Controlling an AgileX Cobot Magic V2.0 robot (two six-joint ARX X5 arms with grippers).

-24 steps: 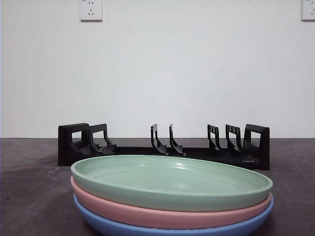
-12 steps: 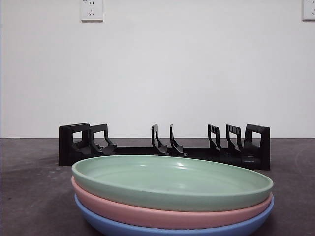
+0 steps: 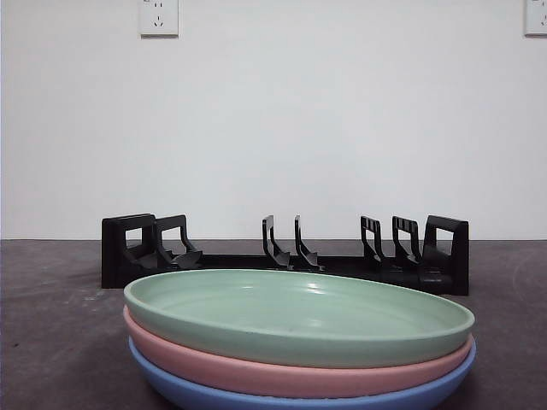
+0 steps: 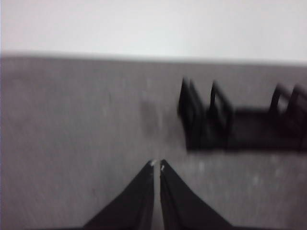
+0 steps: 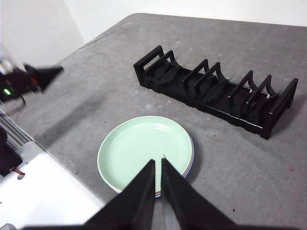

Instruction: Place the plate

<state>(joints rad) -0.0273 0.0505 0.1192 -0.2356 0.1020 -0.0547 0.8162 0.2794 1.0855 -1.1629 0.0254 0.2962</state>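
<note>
front: green plate [image 3: 299,316] tops pink, blue plates | right wrist: right end effector [image 5: 158,163] closed above stack, rack [image 5: 216,91] beyond | left end effector [image 4: 156,166] closed, empty

Black, tapering claw [image 5: 158,163] jaws, pale-flecked tips
</note>
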